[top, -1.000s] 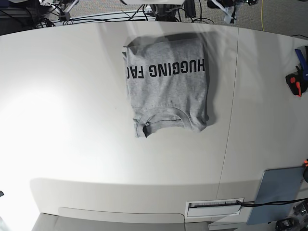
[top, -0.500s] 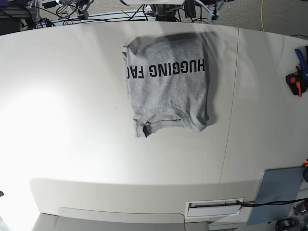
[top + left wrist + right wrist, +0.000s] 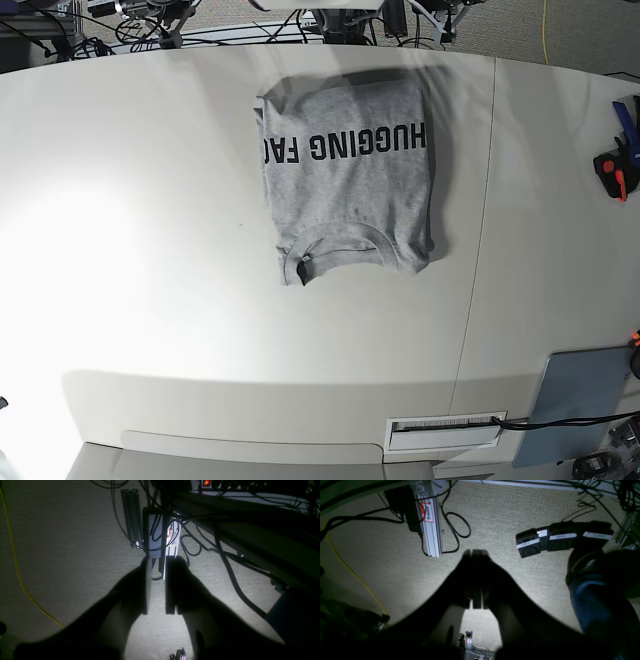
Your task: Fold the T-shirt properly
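The heather-grey T-shirt [image 3: 345, 180] lies folded into a rectangle on the white table [image 3: 150, 250]. Its black lettering faces up and its ribbed collar points toward the near edge. Neither gripper is near it; both wrist views show only carpeted floor beyond the table. My left gripper [image 3: 160, 560] hangs over the floor with a narrow gap between its fingers and nothing in it. The fingers of my right gripper [image 3: 473, 552] are pressed together and hold nothing.
A grey-blue flat panel [image 3: 580, 400] rests at the near right corner. A red-and-black tool [image 3: 612, 172] lies at the right edge. Cables and an aluminium rail [image 3: 172, 542] lie on the floor. Labelled black boxes [image 3: 545, 541] and a person's jeans-clad leg [image 3: 595, 600] are under the right wrist.
The arm parts at the table's far edge have shifted inward, toward each other. The T-shirt has not moved.
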`<state>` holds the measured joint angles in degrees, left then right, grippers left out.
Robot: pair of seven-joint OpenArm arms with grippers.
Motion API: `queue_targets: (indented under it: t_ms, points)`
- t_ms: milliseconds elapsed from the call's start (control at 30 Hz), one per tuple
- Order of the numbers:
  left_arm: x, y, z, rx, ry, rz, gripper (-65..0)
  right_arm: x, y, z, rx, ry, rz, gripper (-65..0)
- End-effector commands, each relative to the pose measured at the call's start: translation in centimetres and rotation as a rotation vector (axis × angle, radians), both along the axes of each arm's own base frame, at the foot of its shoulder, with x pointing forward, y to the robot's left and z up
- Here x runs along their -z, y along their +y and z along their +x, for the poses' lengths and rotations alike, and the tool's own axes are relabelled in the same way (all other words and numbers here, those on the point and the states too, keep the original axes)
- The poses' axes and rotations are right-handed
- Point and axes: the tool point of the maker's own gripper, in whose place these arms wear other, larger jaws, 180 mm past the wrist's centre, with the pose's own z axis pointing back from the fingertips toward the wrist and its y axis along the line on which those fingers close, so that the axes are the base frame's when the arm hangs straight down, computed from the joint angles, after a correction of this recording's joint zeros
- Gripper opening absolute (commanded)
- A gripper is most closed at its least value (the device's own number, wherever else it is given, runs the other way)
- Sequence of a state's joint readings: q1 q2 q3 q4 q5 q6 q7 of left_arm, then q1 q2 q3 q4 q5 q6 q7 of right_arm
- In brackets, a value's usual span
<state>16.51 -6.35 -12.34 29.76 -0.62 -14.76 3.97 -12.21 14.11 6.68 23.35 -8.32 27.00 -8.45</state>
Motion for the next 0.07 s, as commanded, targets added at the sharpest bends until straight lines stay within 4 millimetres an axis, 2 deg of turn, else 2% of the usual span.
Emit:
queue_targets:
  t_ms: [0, 33]
  points:
    - [-0.06, 0.24, -0.19, -0.001, -0.004, 0.004, -53.5, -0.19, -0.70, 0.25, 0.001, -0.013, -0.009, -65.0]
    - [-0.06, 0.24, -0.14, -0.002, -0.007, 0.004, -53.5, -0.18, -0.68, 0.27, 0.001, -0.014, -0.008, -65.0]
